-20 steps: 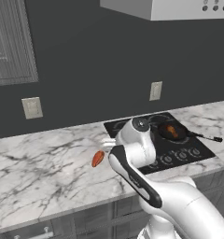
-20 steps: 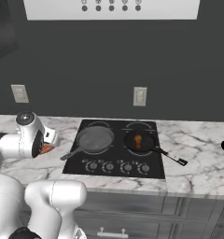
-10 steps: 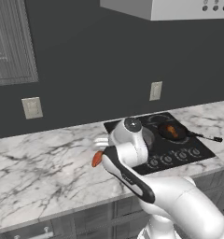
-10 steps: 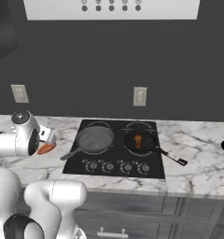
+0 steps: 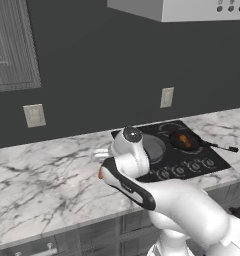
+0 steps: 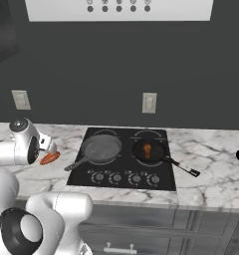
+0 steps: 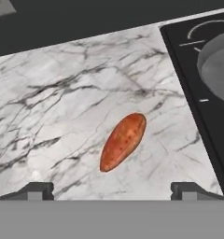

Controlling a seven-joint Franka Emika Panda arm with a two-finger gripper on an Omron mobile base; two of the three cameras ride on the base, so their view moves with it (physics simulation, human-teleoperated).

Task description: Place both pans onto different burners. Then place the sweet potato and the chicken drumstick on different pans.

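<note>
No words can be read anywhere. The gripper [image 7: 112, 189] is spread wide above the sweet potato [image 7: 122, 141]. The arm hides most of the sweet potato from the left.

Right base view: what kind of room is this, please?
Most likely a kitchen, a rendered one. A black glass cooktop is set into a marble counter, with a range hood above, and two frying pans sit on its burners.

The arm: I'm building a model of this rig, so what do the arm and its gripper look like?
The arm is built of smooth, rounded glossy white shells. Its joints are white, with a round grey-black cap on top and a black band along one link. No cables show. In the hand view the gripper shows two small dark grey, blocky fingertips, set far apart.
</note>
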